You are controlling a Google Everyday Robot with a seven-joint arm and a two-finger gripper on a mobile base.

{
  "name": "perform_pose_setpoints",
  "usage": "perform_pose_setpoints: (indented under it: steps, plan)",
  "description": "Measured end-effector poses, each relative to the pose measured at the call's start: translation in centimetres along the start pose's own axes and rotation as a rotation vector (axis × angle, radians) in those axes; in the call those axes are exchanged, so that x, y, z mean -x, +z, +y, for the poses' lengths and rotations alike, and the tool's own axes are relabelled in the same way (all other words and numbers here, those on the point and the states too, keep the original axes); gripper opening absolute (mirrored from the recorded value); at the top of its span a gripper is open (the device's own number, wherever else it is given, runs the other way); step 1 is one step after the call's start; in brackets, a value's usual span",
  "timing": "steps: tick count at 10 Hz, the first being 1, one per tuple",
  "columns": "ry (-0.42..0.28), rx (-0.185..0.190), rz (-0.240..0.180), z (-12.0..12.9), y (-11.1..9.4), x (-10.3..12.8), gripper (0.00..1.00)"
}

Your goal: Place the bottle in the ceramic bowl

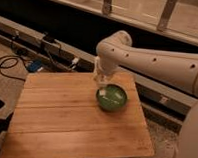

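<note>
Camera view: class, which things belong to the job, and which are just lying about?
Job: bottle; green bowl; tool, at the bowl's left rim.
Lying about: black cable on the floor; blue object beside it.
</note>
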Motion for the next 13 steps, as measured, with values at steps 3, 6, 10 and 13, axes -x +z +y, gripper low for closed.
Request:
perform_pose_setpoints:
  steps: [3,6,10,13]
  plan:
    - [0.084,-0.008,0.004,-2.7,0.7,-1.5,0.0]
    - [0.096,-0.035,0.016,-2.7,1.3,-2.0,0.0]
    - [0.083,-0.05,0.032,-2.2,2.3,-1.9,0.0]
    - [0.074,-0.055,0.034,-1.9,2.2,-1.8,0.0]
